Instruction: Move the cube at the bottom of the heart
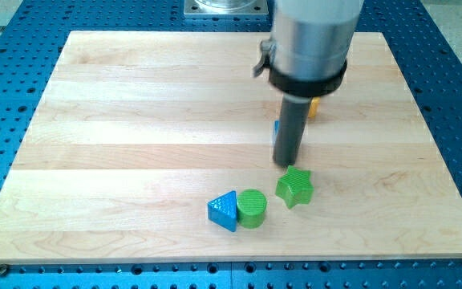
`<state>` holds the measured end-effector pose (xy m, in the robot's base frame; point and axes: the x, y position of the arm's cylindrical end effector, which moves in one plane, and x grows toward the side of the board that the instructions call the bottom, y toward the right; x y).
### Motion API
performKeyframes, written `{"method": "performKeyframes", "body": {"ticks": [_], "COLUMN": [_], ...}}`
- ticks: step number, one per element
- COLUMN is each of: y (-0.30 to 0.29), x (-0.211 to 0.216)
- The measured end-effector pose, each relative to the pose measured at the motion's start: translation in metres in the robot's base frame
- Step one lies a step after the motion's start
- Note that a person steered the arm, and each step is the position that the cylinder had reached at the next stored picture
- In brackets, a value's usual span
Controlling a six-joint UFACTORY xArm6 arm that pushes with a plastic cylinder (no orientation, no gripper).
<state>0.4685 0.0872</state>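
My tip [285, 164] rests on the wooden board [135, 120], just above the green star [295, 187] and close to it. A blue block [276, 128] shows only as a thin sliver at the rod's left edge; its shape is hidden. A yellow-orange block [312, 107] peeks out behind the arm's right side, with its shape also hidden. No heart or cube can be made out as such.
A green cylinder [253, 208] and a blue triangle [224, 211] touch each other to the lower left of the star. The arm's grey body [311, 40] covers the board's upper middle right. A blue perforated table [447, 64] surrounds the board.
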Motion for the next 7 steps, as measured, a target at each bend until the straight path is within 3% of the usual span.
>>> {"method": "performKeyframes", "body": {"ticks": [2,3,4,7], "y": [-0.040,-0.040,-0.038,-0.018], "x": [0.007,-0.040,-0.059,-0.052]}}
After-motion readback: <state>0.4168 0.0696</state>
